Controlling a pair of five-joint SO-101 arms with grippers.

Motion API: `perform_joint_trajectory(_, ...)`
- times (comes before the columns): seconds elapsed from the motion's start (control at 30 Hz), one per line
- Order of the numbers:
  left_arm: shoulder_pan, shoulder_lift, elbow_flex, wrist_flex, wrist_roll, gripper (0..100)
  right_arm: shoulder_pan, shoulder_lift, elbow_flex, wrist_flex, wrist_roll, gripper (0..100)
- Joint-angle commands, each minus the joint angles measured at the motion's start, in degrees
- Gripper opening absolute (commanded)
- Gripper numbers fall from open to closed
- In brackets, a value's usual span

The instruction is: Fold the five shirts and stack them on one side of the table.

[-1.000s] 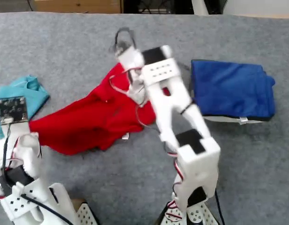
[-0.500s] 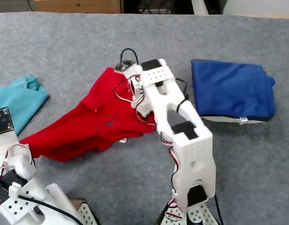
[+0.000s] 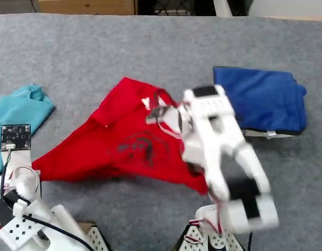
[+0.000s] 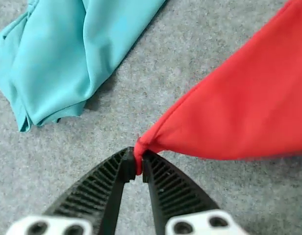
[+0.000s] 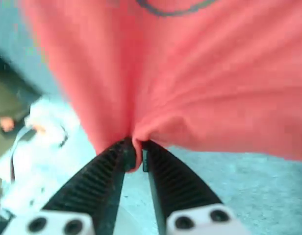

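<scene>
Grey felt table (image 3: 67, 47). Red shirt (image 3: 129, 149) is spread mid-table in a rough triangle with the print up. One tip points left and the other near-right, under the right arm (image 3: 218, 151).

Blue shirt (image 3: 257, 99) is folded, far right, on a white folded piece (image 3: 255, 134) whose edge shows along its near side. The arm hides whether red touches blue.

Teal shirt (image 3: 20, 112) is crumpled at the left edge, near the red shirt's left tip, with bare felt between them. Left arm (image 3: 17, 209) is at the near-left corner.

Left gripper (image 4: 136, 164): fingers closed tight on the red shirt's left tip. Right gripper (image 5: 135, 152): fingers pinching a bunched fold of the red shirt, cloth fanning out from the pinch.
</scene>
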Motion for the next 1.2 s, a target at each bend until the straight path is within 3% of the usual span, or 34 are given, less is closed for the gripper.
perform_joint_trajectory(0.0,-0.1,-0.6,-3.6,0.0,-0.4,3,0.9,-20.6,5.1,1.1,4.1,1.8)
perform_joint_trajectory(0.17,0.2,-0.6,-5.0,-0.1,-0.4,3,0.8,-33.7,-1.4,1.0,1.0,11.0)
perform_joint_trajectory(0.33,0.2,-0.6,-4.4,-0.1,-0.4,3,0.6,-30.4,-18.7,-4.9,-18.8,23.0)
perform_joint_trajectory(0.47,0.2,-0.6,-4.4,0.0,-0.4,3,-1.0,-20.6,-24.4,-11.4,-32.3,23.7)
perform_joint_trajectory(0.73,0.2,-0.6,-4.4,0.3,-0.4,3,-14.4,3.9,-23.7,-25.1,-33.8,23.6)
perform_joint_trajectory(0.8,0.2,-0.6,-4.4,0.4,-0.4,3,-17.3,10.1,-28.4,-23.2,-36.0,21.6)
perform_joint_trajectory(0.97,0.2,-0.6,-4.4,0.4,-0.2,3,-18.5,28.0,-44.8,-19.4,-50.1,10.9)
perform_joint_trajectory(1.17,0.2,-0.6,-4.2,0.4,-0.2,3,-18.5,46.8,-70.1,-9.4,-55.7,20.0)
